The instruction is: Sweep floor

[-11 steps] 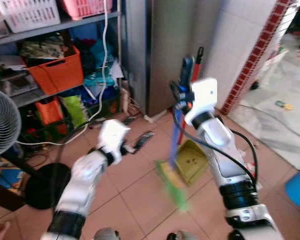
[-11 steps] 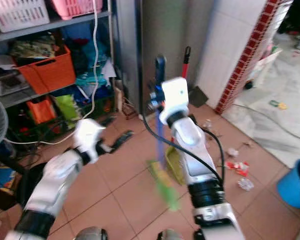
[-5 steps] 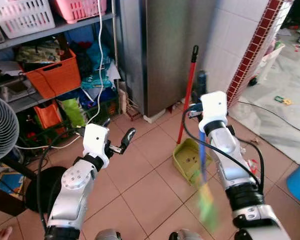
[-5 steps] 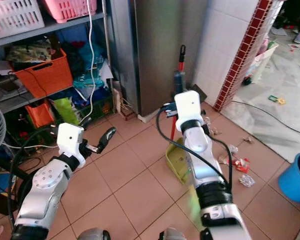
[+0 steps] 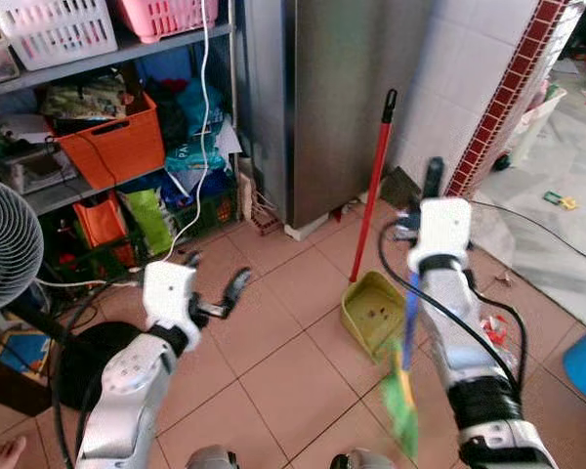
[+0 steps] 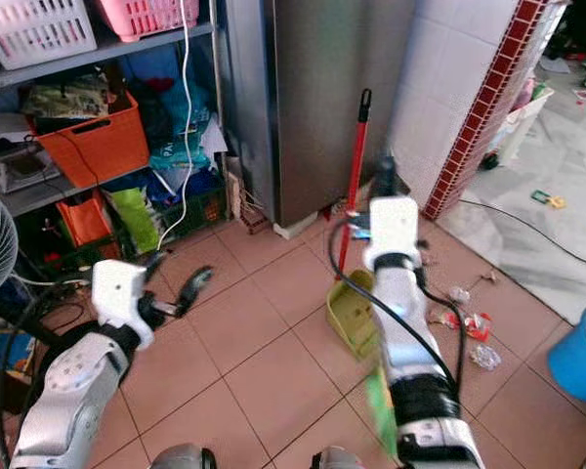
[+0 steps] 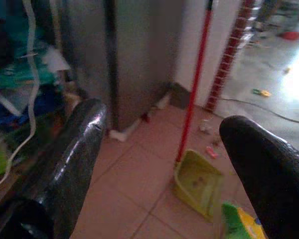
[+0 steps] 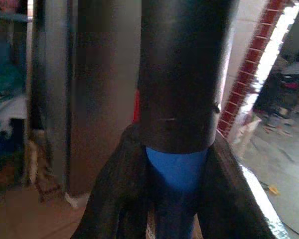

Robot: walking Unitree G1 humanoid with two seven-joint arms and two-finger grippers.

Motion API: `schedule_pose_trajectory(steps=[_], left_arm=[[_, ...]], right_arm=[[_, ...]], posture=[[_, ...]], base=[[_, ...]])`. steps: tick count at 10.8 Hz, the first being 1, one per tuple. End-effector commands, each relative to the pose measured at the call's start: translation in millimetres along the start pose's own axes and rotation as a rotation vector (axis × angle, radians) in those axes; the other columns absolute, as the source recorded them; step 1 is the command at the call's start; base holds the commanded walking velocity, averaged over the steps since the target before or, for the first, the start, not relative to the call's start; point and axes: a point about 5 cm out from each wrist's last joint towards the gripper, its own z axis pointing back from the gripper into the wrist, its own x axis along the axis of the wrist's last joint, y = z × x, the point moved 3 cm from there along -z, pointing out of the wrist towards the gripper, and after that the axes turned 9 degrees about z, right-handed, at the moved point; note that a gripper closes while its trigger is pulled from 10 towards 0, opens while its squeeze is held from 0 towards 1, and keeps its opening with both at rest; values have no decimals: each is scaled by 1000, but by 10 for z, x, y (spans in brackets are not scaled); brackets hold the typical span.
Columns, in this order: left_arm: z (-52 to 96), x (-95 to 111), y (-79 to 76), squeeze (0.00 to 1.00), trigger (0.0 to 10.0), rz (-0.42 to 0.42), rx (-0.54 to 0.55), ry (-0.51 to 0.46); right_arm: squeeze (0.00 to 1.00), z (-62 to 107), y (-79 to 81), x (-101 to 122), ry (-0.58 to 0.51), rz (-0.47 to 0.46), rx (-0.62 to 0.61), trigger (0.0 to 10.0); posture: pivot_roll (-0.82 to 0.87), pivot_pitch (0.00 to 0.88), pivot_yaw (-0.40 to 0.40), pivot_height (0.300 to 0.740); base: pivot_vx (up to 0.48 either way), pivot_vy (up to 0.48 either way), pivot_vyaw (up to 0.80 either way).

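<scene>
on my far left a standing fan (image 5: 5, 239) and cluttered shelves (image 5: 98, 127) box in that side. my left gripper (image 5: 215, 293) hangs over bare tile with its jaws apart, holding nothing, free to steady the handle if needed. the green dustpan (image 5: 371, 313) on its red pole (image 5: 374, 186) leans by the fridge (image 5: 337, 98), ready for scraps. my right gripper (image 8: 174, 189) has its jaws clamped on the blue broom handle (image 5: 410, 313), green bristles (image 5: 400, 405) low and blurred. litter (image 6: 466, 322) lies on open floor to the right.

Right claw (image 8: 174, 199) clamps a pole at chest height; left claw (image 5: 215, 293) gapes, raised forward.
</scene>
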Motion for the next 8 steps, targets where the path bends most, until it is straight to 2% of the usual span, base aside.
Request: schedule_pose_trajectory(steps=[1,2,3,4,5,6,7,8], left_arm=[[-51,56,-18,1000,10000,-26,-3,-2],[-169,172,21,0,10000,-150,60,-26],[-221,345,76,0,10000,-184,128,-79],[-233,453,77,0,10000,-195,133,-117],[-209,605,111,0,10000,-170,158,-181],[-120,558,130,0,10000,-142,190,-191],[-45,498,127,0,10000,-129,207,-181],[-3,514,160,0,10000,-97,247,-190]], right_arm=[[0,-9,-29,32,-18,-10,-27,10000],[0,-25,-39,41,-16,-4,-49,10000],[0,-62,-80,63,-14,19,-65,10000],[0,-85,-114,37,14,23,-87,10000],[0,-106,-116,-15,71,15,-118,10000],[0,-86,31,59,35,1,-94,10000],[0,-46,108,45,44,-34,-82,10000],[0,-33,103,44,40,-18,-78,10000]], posture=[[-15,0,15,740],[-12,0,6,740],[16,0,-36,740],[3,0,-44,740],[-12,0,-44,740],[-9,0,-9,740],[-10,0,17,740],[-2,0,15,740]], base=[[0,0,0],[0,0,0],[0,0,0],[0,0,0],[0,0,0],[0,0,0],[0,0,0],[0,0,-800]])
